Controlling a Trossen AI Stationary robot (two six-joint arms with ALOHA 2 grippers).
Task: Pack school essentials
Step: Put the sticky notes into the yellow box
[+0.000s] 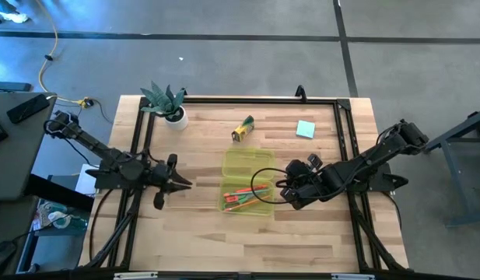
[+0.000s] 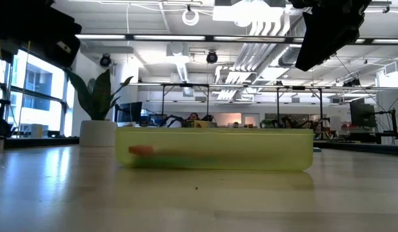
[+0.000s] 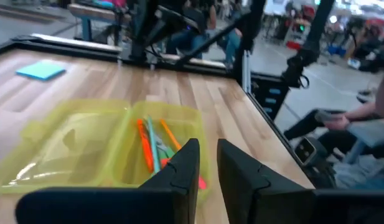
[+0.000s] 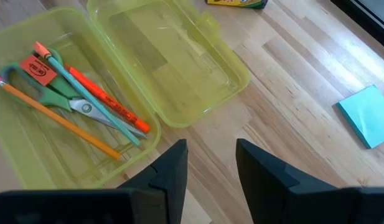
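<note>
The translucent yellow-green case (image 1: 247, 180) lies open mid-table, its lid flat toward the far edge. Its near half (image 4: 61, 118) holds green-handled scissors (image 4: 62, 99), an orange pencil (image 4: 61, 121), a red pen (image 4: 107, 102), a teal pen (image 4: 95, 102) and a red eraser (image 4: 37, 68). The crayon box (image 1: 243, 129) and teal notepad (image 1: 305, 129) lie on the table beyond the case. My right gripper (image 4: 210, 162) hovers open and empty just right of the case. My left gripper (image 3: 207, 168) waits left of the case, fingers a narrow gap apart, empty.
A potted plant (image 1: 168, 107) stands at the table's far left corner. A black frame rail (image 1: 255, 99) runs along the far edge and down both sides. Bare wood lies near the front edge (image 1: 247, 241). People sit in the room beyond the table's right side (image 3: 360, 124).
</note>
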